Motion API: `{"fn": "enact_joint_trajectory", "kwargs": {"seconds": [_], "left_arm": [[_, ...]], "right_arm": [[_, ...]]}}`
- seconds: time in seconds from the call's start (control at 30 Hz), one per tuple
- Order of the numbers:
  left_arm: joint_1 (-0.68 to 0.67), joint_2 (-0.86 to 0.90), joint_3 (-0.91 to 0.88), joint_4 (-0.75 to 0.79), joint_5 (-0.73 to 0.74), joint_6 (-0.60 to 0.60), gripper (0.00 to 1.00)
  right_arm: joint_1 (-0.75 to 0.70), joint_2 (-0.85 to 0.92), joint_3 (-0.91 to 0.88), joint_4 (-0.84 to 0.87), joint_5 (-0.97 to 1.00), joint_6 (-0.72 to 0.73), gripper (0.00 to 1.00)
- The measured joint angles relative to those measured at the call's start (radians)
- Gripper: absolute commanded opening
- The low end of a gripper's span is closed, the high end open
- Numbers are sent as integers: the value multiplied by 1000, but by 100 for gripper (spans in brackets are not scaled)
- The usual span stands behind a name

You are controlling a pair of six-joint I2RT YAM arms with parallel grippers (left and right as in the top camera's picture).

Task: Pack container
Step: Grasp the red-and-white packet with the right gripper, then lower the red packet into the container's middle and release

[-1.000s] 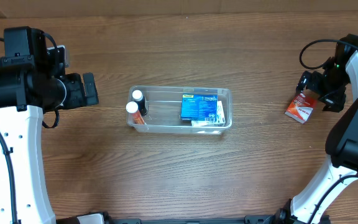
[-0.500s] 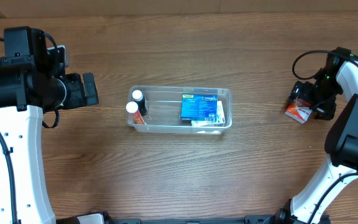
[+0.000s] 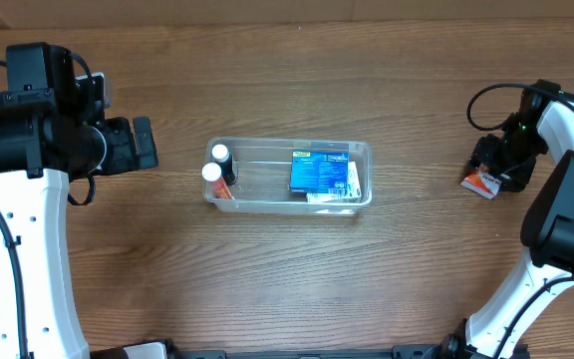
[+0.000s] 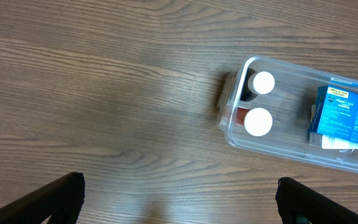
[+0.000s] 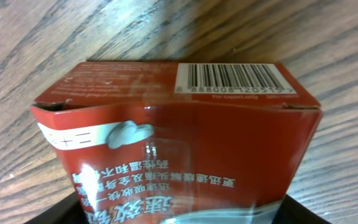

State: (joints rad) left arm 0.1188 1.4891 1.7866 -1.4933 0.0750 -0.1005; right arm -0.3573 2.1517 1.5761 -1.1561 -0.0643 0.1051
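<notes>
The container [image 3: 362,150], a clear shallow tub, stood near the middle of the table [image 3: 287,269] with its long axis running left to right in the overhead view. It already held two white-capped bottles [image 3: 215,163] upright at its left end, a blue box [image 3: 317,172] lying flat toward its right end, and a white packet [image 3: 339,195] just beside that box. The red box [image 3: 478,181] lay on the table well apart from the container, off its right end and close to the same line as its long axis. The right gripper [image 3: 501,165] was directly over the red box and hid most of it from above. The container therefore lay to the left of that gripper, and the right arm was plainly the nearer one to the box. In the right wrist view the red box [image 5: 179,124] filled the frame, barcode face uppermost, with the dark fingers [image 5: 73,211] showing only at the lower corners on either side. The jaws straddled the box, but whether the pads were pressing on it could not be told. The left gripper [image 4: 179,186] hung over bare wood just beyond the container's left end, jaws spread wide and holding nothing. Judged from this layout, the step in hand was securing the red box for a leftward carry into the free space between the bottles and the blue box.
</notes>
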Motion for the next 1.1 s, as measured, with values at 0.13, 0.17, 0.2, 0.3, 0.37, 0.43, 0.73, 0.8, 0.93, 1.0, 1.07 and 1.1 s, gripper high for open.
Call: {"fn": "enact_joint_trajectory", "kwargs": {"seconds": [0.13,0.17,0.2,0.3,0.37,0.43,0.73,0.8,0.93,1.0,1.07,1.1], "left_arm": [[0,0,0,0,0,0,100],[0,0,0,0,0,0,100],[0,0,0,0,0,0,100],[0,0,0,0,0,0,100],[0,0,0,0,0,0,100],[0,0,0,0,0,0,100],[0,0,0,0,0,0,100],[0,0,0,0,0,0,100],[0,0,0,0,0,0,100],[0,0,0,-1,0,0,100],[0,0,0,-3,0,0,100],[0,0,0,-3,0,0,100]], "right_arm": [[0,0,0,-6,-8,-1,61],[0,-2,0,-6,-8,0,61],[0,-4,0,-6,-11,-1,61],[0,-18,0,-16,-28,0,58],[2,-56,0,-34,-43,0,57],[10,-121,0,-52,-52,0,57],[346,-577,41,-166,-89,0,56],[470,-623,61,-188,-89,19,56],[720,-644,101,-161,-80,97,55],[832,-643,101,-119,-65,146,56],[916,-640,104,-82,-54,192,56],[945,-635,106,-65,-48,219,56]]}}
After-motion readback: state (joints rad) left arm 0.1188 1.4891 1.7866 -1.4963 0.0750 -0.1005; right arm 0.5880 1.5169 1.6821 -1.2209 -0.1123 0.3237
